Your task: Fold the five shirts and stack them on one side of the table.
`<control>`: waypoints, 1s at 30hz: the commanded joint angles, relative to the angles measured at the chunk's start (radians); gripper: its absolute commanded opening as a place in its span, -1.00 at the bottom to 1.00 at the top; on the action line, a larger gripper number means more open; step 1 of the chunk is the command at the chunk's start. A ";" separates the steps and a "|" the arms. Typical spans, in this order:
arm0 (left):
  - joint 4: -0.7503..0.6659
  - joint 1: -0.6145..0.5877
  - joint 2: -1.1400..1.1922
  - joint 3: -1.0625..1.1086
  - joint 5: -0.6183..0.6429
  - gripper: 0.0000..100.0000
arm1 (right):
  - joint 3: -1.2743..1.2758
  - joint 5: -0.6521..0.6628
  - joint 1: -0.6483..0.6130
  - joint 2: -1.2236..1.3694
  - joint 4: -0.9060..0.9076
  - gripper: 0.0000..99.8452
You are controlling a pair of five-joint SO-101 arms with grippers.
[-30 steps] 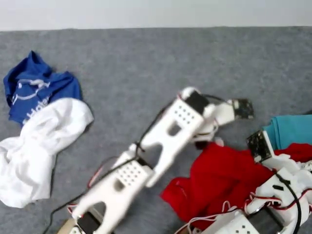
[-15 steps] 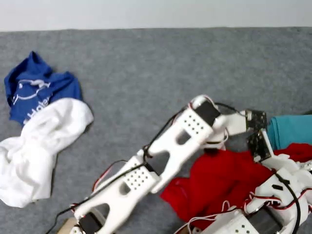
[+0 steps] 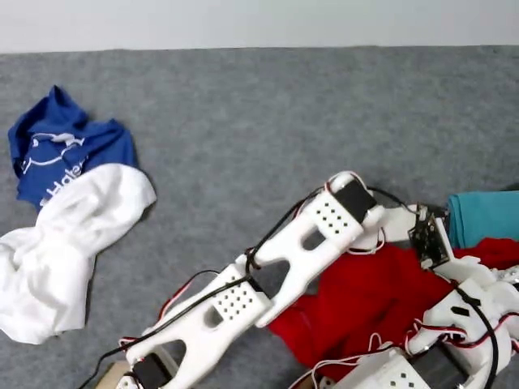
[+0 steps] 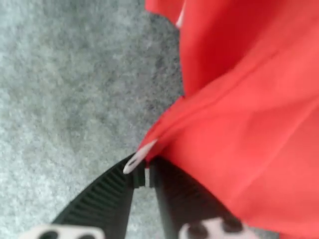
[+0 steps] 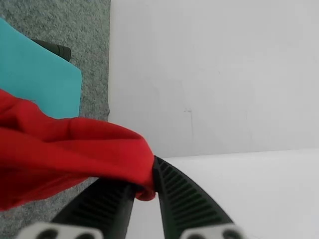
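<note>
The teal shirt looks folded. My left gripper [image 4: 145, 172] and right gripper [image 5: 145, 180] each pinch the red shirt [image 3: 365, 300]; the teal shirt [image 3: 484, 217] lies beside the right one, blue shirt [image 3: 69, 146] and white shirt [image 3: 69, 243] far off.

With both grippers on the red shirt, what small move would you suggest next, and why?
Probably draw the left gripper and right gripper apart to stretch the red shirt: each is shut on it, and it lies bunched on the table.
</note>
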 commanded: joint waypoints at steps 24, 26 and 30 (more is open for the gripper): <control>0.025 -0.388 -0.733 -0.133 0.258 -0.99 | -0.126 -0.138 -0.117 0.001 -0.008 -0.98; 0.025 -0.436 -0.793 -0.130 0.259 -0.99 | -0.157 -0.180 -0.139 0.002 0.047 -0.98; 0.025 -0.535 -0.895 -0.130 0.272 -0.99 | -0.252 -0.265 -0.188 0.062 0.202 -0.98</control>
